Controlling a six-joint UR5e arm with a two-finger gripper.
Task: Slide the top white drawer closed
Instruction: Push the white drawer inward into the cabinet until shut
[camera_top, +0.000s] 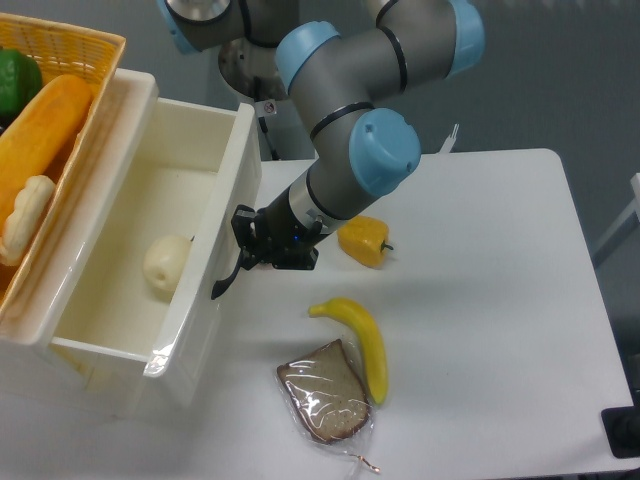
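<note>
Glossy cream plastic drawer (150, 250) sat left of frame. Gripper (252, 243) pressed against its front; couldn't tell if open or closed.

The top white drawer (110, 300), glossy cream, stands partly open

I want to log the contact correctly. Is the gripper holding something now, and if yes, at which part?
The gripper is at the front of the top white drawer. Whether its fingers close on the handle or only press cannot be told.
</note>
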